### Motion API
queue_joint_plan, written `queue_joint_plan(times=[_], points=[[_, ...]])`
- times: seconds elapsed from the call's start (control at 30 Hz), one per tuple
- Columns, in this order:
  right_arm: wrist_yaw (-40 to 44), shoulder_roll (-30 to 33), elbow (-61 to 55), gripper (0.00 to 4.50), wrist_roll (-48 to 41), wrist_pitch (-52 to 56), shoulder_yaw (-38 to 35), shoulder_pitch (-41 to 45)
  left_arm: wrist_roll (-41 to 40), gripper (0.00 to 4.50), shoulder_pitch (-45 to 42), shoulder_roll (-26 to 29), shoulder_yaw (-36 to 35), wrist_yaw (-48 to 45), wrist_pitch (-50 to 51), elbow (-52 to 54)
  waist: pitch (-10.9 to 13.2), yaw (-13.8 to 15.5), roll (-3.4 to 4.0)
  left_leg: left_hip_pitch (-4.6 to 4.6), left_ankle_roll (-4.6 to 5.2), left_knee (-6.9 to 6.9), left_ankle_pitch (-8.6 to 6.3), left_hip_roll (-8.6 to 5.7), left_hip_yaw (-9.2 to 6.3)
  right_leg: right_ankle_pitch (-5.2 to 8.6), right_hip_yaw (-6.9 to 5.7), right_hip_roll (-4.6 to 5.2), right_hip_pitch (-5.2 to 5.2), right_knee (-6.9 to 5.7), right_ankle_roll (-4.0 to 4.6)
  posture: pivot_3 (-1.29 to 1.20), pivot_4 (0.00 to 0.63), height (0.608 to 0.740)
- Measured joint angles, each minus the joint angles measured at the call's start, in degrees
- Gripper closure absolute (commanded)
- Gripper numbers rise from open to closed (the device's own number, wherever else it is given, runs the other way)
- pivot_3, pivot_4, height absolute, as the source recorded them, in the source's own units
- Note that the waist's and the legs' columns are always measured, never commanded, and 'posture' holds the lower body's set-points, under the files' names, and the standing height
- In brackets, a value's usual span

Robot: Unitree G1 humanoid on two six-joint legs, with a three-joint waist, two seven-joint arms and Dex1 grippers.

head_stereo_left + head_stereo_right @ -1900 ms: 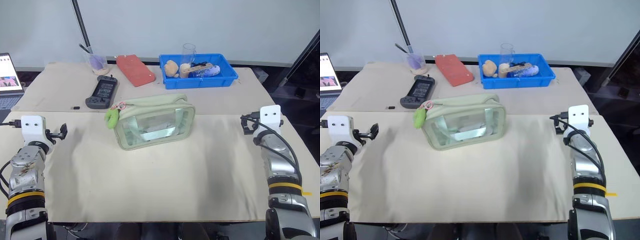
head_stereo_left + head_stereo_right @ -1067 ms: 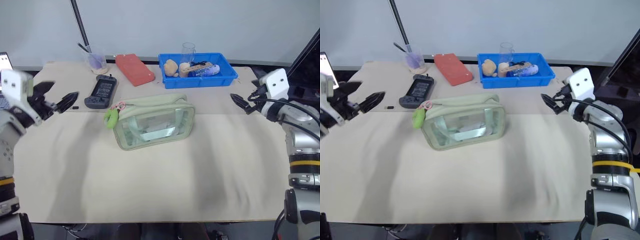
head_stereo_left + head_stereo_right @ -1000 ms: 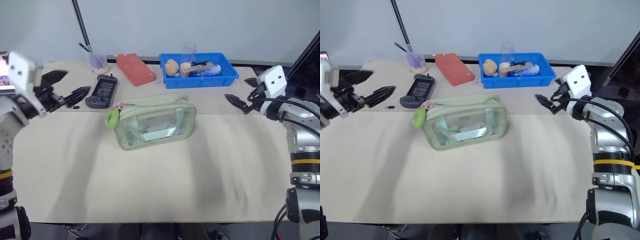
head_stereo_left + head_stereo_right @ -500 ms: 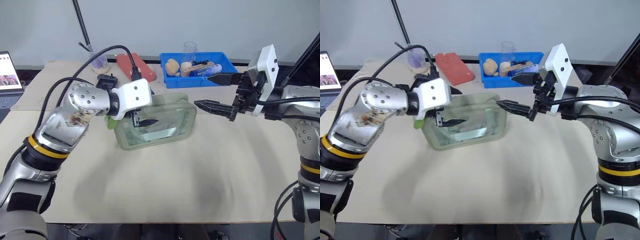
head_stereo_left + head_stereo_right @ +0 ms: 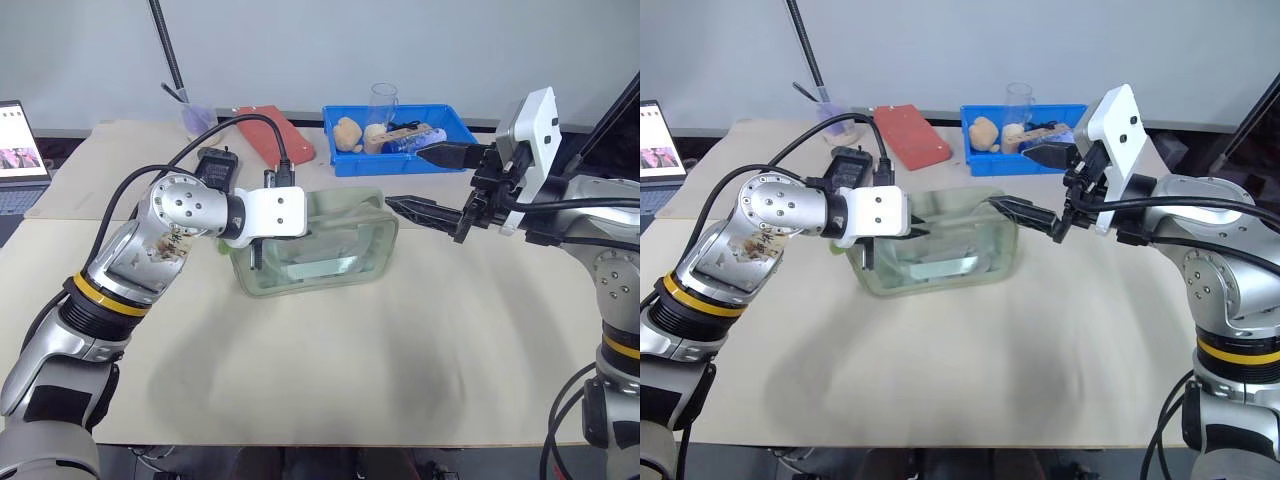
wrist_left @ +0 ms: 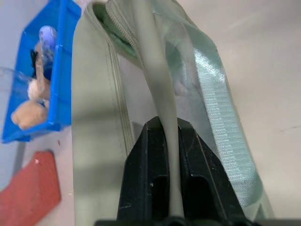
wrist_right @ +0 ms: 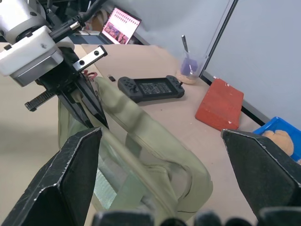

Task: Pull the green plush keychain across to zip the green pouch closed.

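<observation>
The pale green pouch (image 5: 335, 252) with a clear window lies on the table's middle. My left gripper (image 5: 258, 252) is at its left end. In the left wrist view the two black fingers (image 6: 150, 155) are shut on a raised fabric edge of the pouch (image 6: 96, 94). The green plush keychain is hidden behind my left hand. My right gripper (image 5: 403, 180) hovers just off the pouch's right end, above the table. It is open with nothing between its fingers and faces the pouch (image 7: 136, 120).
Behind the pouch stand a blue bin (image 5: 455, 150) with small items and a glass, a flat red case (image 5: 280, 137) and a black game controller (image 5: 213, 165). A cup (image 5: 195, 118) stands by a black pole. A laptop (image 5: 20, 140) is at the far left.
Both arms swung in from the table's sides to the pouch. The left gripper then closed on the pouch's edge. The right gripper stayed open.
</observation>
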State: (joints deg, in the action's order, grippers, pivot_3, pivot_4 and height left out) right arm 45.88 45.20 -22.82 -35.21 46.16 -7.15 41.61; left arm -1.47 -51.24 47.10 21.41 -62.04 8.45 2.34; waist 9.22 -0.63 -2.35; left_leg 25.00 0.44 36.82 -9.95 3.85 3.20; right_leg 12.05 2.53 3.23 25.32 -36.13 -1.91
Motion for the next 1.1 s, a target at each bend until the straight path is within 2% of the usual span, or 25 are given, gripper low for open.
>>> queue_joint_plan(times=[0.17,0.27,0.83,0.87,0.9,0.93,1.03,1.1], points=[[3.4,1.5,1.8,0.0,0.1,-0.4,1.3,0.1,-0.9,4.48,-0.2,2.3,-3.9,-6.4,-18.4,-13.7,0.0,-0.1,0.0,0.0,0.01,0.0,0.0,0.02,0.02,0.0,0.0,0.0,0.03,0.0,0.01,0.0,0.15,0.74],[4.9,1.5,2.1,0.0,0.2,-0.9,2.1,0.1,-1.3,4.48,-0.4,2.7,-5.6,-9.3,-22.5,-17.1,0.0,-0.1,0.01,0.06,0.01,0.02,0.0,0.01,0.03,0.0,0.0,0.02,0.03,0.0,0.0,0.0,0.15,0.74],[7.3,1.5,2.0,0.0,0.2,-2.1,4.0,-0.8,-4.4,4.48,5.1,1.8,-9.1,-11.6,-17.5,-7.8,0.0,0.3,0.01,0.12,0.01,0.13,0.0,0.01,0.0,-0.03,-0.04,0.02,0.05,-0.08,-0.05,0.0,0.15,0.74],[7.5,1.5,2.0,0.0,0.2,-2.1,4.1,-1.0,-4.4,3.63,5.3,1.8,-9.2,-11.6,-16.9,-7.0,0.0,0.3,0.01,0.12,0.01,0.13,0.0,0.01,0.0,-0.03,-0.04,0.02,0.05,-0.08,-0.05,0.0,0.15,0.74],[7.5,1.5,2.0,0.0,0.2,-2.1,4.1,-1.2,-4.5,3.45,5.3,1.8,-9.2,-11.6,-16.8,-6.7,0.0,0.3,0.01,0.12,0.01,0.13,0.0,0.01,0.01,-0.03,-0.04,0.02,0.05,-0.08,-0.05,0.0,0.15,0.74],[7.8,1.6,2.0,0.0,0.4,-2.3,4.2,-1.5,-4.8,3.07,5.3,1.8,-9.3,-11.8,-15.9,-6.1,0.0,0.3,0.01,0.12,0.01,0.14,0.0,0.01,0.0,-0.03,-0.04,0.02,0.04,-0.08,-0.05,0.0,0.15,0.74],[8.3,1.9,2.0,0.0,1.5,-3.4,4.9,-2.3,-7.0,1.62,5.3,2.1,-10.8,-12.4,-12.1,-4.4,0.0,0.3,0.01,0.12,0.01,0.17,0.0,0.01,0.0,-0.03,-0.04,0.02,0.05,-0.09,-0.05,0.0,0.15,0.74],[8.7,2.5,2.0,0.0,3.5,-5.4,6.3,-3.1,-11.2,0.75,5.3,1.9,-12.7,-12.7,-5.7,-2.4,0.0,0.3,0.01,0.12,0.01,0.17,0.0,0.02,-0.01,-0.03,-0.04,0.01,0.04,-0.1,-0.06,0.0,0.15,0.74]])
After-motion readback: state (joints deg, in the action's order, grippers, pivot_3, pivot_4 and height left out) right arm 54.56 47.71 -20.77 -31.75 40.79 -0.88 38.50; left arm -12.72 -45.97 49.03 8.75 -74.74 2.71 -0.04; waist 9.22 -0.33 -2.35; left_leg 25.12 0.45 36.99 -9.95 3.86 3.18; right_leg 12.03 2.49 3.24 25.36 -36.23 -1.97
